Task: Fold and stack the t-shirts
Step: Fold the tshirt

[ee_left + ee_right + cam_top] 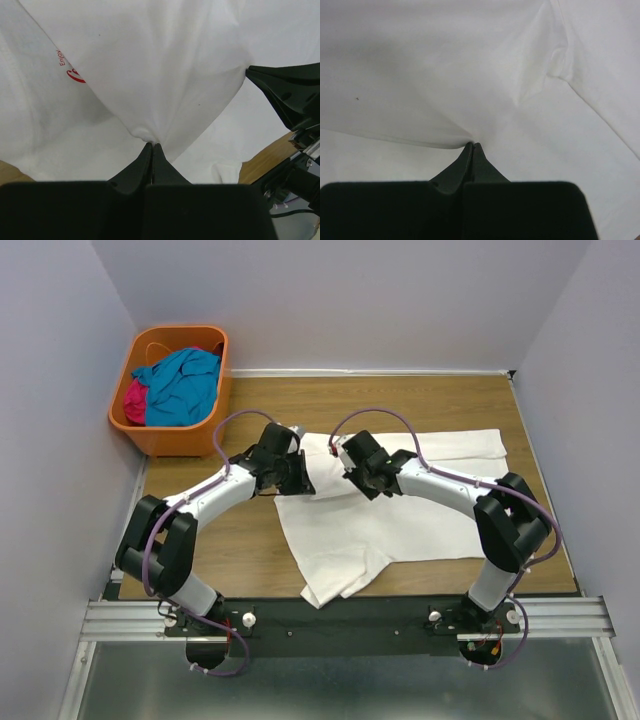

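Far-left corner: an orange basket [168, 443] stands at the edge of the wooden tabletop [245, 550], well apart from both arms.
Basket contents: a teal tee [188, 385] lies bunched on top, with a magenta tee [135, 400] crumpled against its left side.
Left arm [200, 498]: it reaches in from the near-left, with its wrist over the white tee's far-left part.
Left jaws: closed tight on a pinch of white cloth. In the left wrist view, creases fan out from the tips.
White tee [400, 515]: it is spread over the middle and right of the tabletop, plain side up. One band runs along the far side towards the right, and a corner hangs near the front edge.
Fold: between the two grips the upper layer is drawn taut like a tent over the layer beneath it.
Red print [74, 75]: small red lettering and a curve show on the lower layer, partly covered by the raised fold. It cannot be read in full.
Right jaws: closed tight on white cloth, just right of the left grip, with wrinkles running in to the tips.
Right arm [450, 483]: it curves in from the near-right across the tee.
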Controlling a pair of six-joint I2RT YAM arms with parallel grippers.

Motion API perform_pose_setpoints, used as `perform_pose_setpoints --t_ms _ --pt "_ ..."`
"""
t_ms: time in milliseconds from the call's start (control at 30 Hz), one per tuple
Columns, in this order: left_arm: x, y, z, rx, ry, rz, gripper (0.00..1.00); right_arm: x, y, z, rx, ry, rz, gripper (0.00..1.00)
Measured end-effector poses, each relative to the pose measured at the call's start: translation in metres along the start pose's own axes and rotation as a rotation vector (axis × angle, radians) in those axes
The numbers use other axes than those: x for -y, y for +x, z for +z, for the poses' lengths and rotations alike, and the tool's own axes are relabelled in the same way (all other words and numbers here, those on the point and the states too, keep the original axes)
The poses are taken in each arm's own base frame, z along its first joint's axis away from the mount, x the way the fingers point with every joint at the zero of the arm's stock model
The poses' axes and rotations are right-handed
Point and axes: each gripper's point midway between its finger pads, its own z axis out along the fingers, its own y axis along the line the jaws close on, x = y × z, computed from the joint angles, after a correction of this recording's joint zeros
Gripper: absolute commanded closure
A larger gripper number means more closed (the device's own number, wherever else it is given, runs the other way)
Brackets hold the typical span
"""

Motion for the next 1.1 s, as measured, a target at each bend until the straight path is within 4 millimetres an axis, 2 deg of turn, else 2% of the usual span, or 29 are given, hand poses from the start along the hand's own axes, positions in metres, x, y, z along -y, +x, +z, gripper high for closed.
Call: perform_pose_setpoints --t_ms 367,500,567,667,700,767,800,867,933,1000,1100 --pt "0.003 0.027 0.008 -0.071 -0.007 0.020 1.00 0.000 0.016 0.000 -0.053 0.004 -0.029 0.99" --pt "-0.003 0.039 0.016 -0.104 -0.022 0.014 0.99 0.000 0.019 0.000 -0.065 0.003 -0.033 0.96" --pt "-0.009 0.046 0.020 -0.118 -0.032 0.006 0.94 0.000 0.020 0.000 -0.067 0.002 -0.034 0.94" --pt "-0.013 0.051 0.022 -0.127 -0.039 -0.004 0.85 -0.002 0.020 -0.001 -0.068 -0.002 -0.032 0.80" --pt "-0.013 0.051 0.022 -0.127 -0.041 -0.006 0.74 -0.002 0.021 -0.001 -0.070 -0.002 -0.033 0.72" --pt "-0.014 0.051 0.021 -0.123 -0.048 -0.008 0.62 -0.002 0.023 -0.001 -0.080 -0.003 -0.032 0.63" --pt "-0.015 0.049 0.021 -0.118 -0.054 -0.008 0.50 -0.002 0.025 -0.002 -0.087 -0.002 -0.029 0.55" --pt "-0.019 0.043 0.019 -0.096 -0.071 -0.008 0.35 0.001 0.027 -0.004 -0.095 0.004 -0.015 0.50" --pt "-0.024 0.033 0.015 -0.064 -0.084 -0.018 0.33 0.009 0.025 -0.007 -0.095 0.012 0.011 0.47" --pt "-0.035 0.012 0.009 -0.010 -0.104 -0.039 0.33 0.021 0.019 -0.011 -0.080 0.027 0.060 0.46" --pt "-0.056 -0.027 0.001 0.088 -0.130 -0.080 0.33 0.069 0.005 -0.017 -0.030 0.077 0.227 0.46"
